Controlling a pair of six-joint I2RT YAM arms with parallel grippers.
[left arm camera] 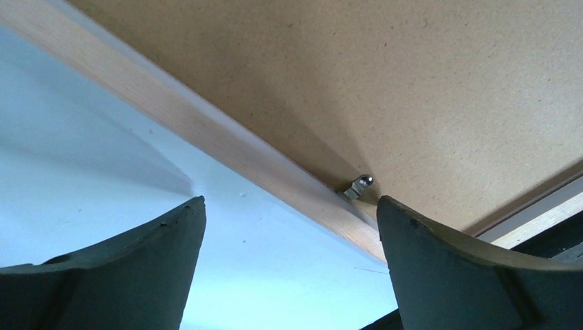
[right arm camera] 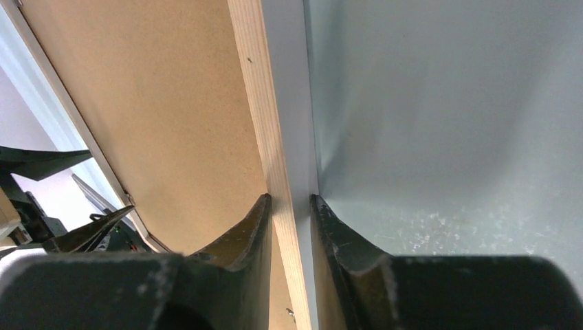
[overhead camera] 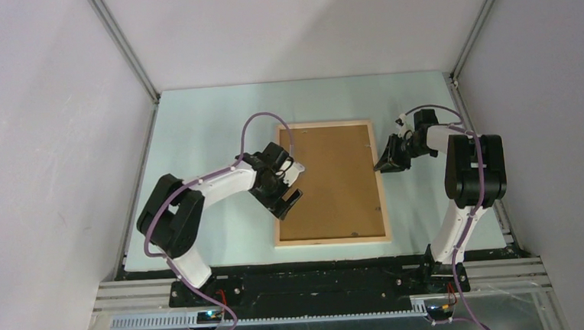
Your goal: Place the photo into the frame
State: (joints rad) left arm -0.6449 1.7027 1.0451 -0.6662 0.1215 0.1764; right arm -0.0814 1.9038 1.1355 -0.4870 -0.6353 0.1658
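On table (overhead camera: 195,140), pale-wood frame (overhead camera: 332,241) — brown back (overhead camera: 336,185) up, right pincer (right arm camera: 290,203) slightly open around its rail, left pincer (overhead camera: 295,184) spread.

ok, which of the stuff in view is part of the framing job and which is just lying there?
Job:
- frame, back side up
- right gripper, slightly open around the frame's right rail
- left gripper, open by the left rail
- photo: not in view

Other:
- backing board, sitting in the frame
- metal tab at the rail's inner edge
- table
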